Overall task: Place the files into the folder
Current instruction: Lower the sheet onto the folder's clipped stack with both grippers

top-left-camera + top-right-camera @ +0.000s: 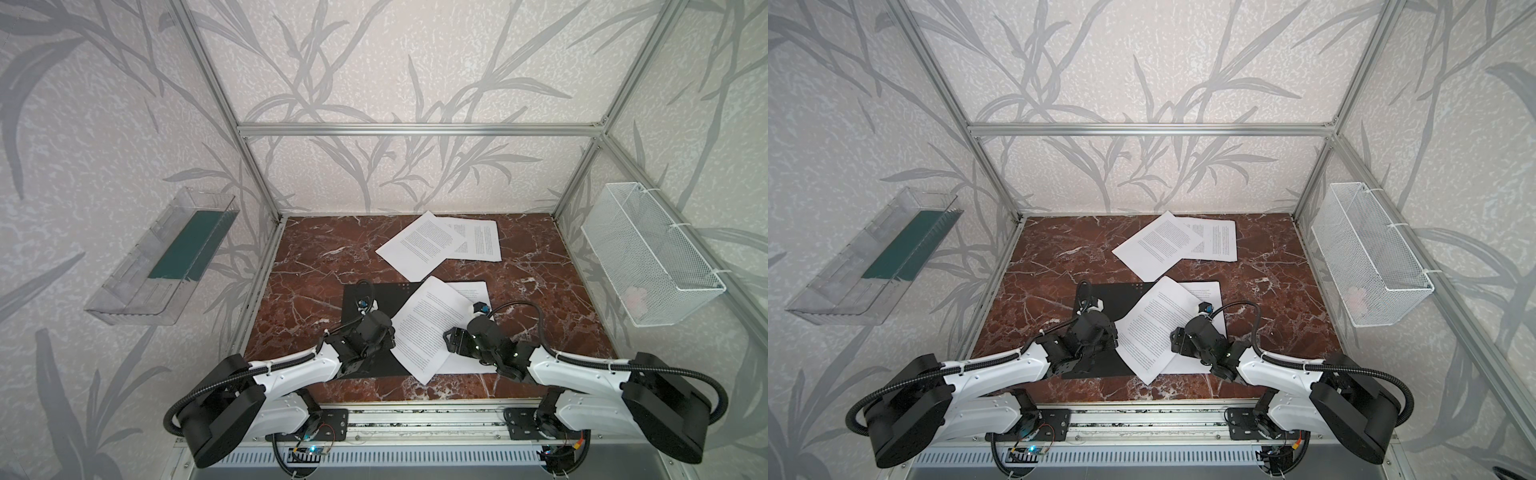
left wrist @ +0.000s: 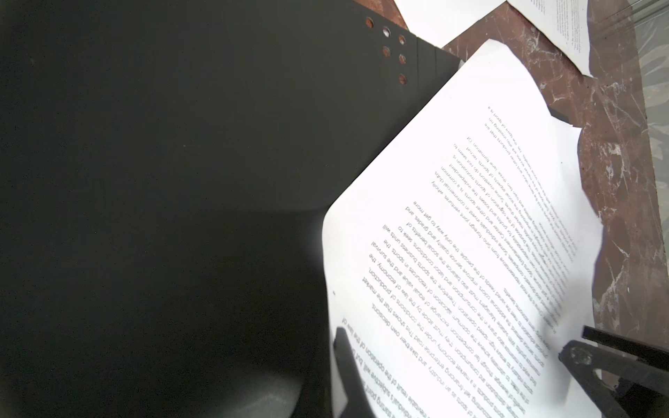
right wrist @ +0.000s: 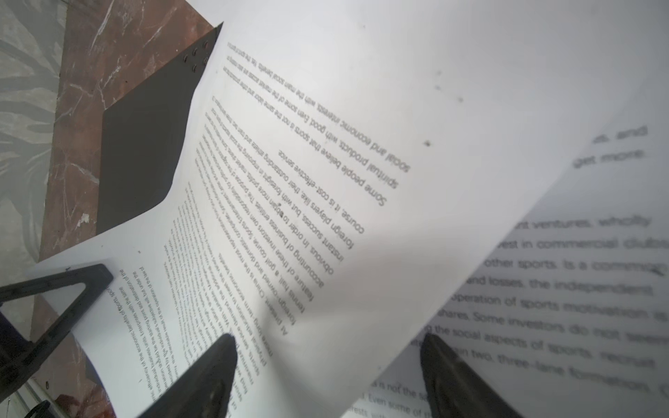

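R gripper (image 3: 331, 376) wide, files (image 3: 325, 163) beneath – folder (image 3: 137, 163) open

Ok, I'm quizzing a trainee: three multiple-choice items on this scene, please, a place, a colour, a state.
1. Where do the two printed white paper sheets off the folder lie? A far end of the marble table; B wire basket; C clear tray.
2. The thin open folder shows which colour? A green; B black; C red.
3. The right gripper has jaws: A shut; B hidden; C apart.
A: both lie by the back wall. B: its bare part is black. C: fingertips stand apart.
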